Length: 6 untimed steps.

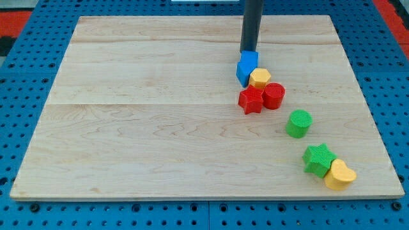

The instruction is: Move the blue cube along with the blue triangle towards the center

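My tip (248, 51) touches the top edge of a blue mass (246, 67) just right of the board's center, near the view's top. It looks like the blue cube (249, 61) with a second blue piece (241, 74), perhaps the triangle, pressed against its lower left. I cannot clearly separate the two. A yellow block (259, 78) touches the blue mass on its lower right.
A red star (251, 100) and a red cylinder (273, 95) sit just below the yellow block. A green cylinder (298, 123) lies further down to the right. A green star (318, 159) and a yellow heart (339, 175) sit near the wooden board's (128, 128) bottom right corner.
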{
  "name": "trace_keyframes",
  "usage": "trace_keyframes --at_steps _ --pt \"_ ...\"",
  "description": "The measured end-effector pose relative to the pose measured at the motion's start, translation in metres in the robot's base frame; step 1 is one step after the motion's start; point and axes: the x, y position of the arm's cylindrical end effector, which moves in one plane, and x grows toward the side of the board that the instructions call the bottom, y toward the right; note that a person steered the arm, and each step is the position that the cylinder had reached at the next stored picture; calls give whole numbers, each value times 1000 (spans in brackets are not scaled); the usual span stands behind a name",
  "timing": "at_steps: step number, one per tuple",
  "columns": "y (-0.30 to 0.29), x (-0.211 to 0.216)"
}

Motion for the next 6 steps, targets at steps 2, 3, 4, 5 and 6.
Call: trace_keyframes --at_steps 2,3,4,5,6 --pt "0 42" --pt "0 61" --pt "-2 69" --pt "-25 69" --pt "-54 69"
